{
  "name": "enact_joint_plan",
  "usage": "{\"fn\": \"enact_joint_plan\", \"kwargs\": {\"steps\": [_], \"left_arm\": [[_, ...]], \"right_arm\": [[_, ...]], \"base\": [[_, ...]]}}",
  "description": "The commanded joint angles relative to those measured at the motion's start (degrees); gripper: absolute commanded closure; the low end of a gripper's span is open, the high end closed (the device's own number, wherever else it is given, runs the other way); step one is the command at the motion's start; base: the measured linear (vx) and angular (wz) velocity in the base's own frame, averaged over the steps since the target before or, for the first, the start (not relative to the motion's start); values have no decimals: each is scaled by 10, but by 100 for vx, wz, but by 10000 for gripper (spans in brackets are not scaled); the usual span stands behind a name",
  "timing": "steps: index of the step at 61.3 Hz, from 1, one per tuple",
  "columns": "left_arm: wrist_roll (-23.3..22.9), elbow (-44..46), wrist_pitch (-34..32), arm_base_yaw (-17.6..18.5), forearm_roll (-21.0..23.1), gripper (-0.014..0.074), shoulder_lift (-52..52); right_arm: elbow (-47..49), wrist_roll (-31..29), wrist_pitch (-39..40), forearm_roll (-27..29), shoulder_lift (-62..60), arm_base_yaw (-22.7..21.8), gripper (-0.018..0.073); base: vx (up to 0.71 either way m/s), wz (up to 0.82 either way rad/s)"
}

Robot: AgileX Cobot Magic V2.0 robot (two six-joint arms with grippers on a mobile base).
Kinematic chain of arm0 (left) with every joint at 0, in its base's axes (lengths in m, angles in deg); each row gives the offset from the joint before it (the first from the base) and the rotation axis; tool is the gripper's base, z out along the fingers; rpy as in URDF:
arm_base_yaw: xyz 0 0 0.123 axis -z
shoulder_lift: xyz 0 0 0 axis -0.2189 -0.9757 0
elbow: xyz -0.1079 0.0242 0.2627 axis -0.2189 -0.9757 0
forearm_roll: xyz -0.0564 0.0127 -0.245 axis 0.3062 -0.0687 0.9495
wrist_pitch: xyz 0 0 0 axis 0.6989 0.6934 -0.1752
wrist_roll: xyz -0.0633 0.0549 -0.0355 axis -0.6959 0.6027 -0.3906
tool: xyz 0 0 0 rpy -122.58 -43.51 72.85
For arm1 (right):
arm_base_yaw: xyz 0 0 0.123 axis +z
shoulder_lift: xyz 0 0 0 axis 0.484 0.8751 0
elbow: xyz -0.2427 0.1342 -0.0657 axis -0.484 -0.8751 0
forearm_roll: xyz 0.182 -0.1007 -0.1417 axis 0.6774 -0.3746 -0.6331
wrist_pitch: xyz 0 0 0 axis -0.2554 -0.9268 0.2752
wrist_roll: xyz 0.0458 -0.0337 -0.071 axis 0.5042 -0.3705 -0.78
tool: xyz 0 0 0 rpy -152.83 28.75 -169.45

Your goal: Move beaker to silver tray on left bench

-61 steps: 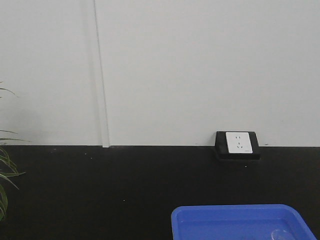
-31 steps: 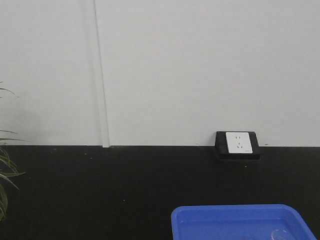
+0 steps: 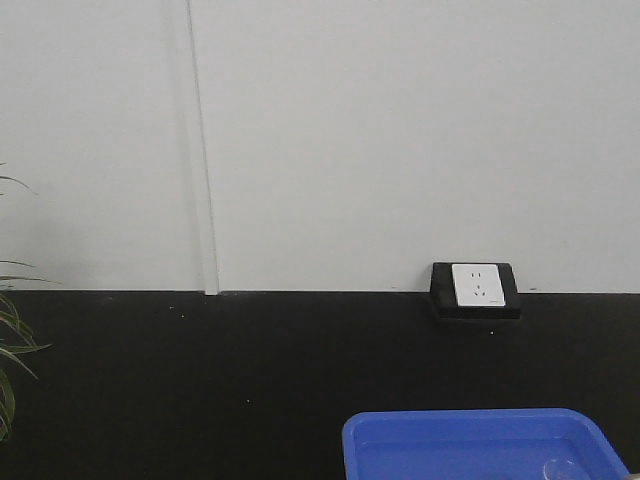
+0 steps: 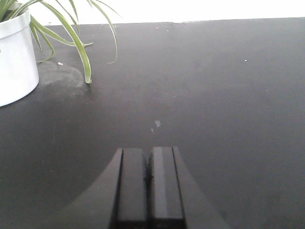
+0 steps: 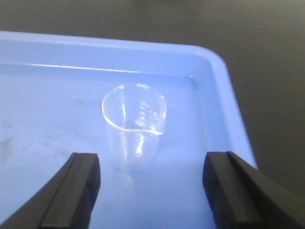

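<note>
Beaker (image 5: 135, 125) upright, empty, in blue tray (image 5: 95, 43), right hand (image 5: 151, 167) spread wide

front and right-wrist views share blue tray (image 3: 450, 418).

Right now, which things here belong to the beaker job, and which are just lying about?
Job: beaker, upright in the blue tray; open right pincer facing it. The silver tray is not in view.
Lying about: blue tray, potted plant, wall socket, shut left pincer.
</note>
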Motion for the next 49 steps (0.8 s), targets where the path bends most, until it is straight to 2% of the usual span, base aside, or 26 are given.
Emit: {"fn": "enact_joint_plan", "kwargs": {"steps": [1, 12, 22, 49], "left_arm": [[0, -11, -46, 2, 5, 595, 4], [0, -11, -46, 2, 5, 595, 4], [0, -11, -46, 2, 5, 595, 4], [0, -11, -46, 2, 5, 595, 4]], "right_arm": [[15, -11, 123, -5, 43, -2, 36], [17, -11, 231, -8, 142, -2, 36], [40, -11, 285, -16, 210, -2, 36], [149, -8, 285, -25, 306, -2, 45]], "base": [[0, 0], [0, 0], [0, 0], [0, 0]]}}
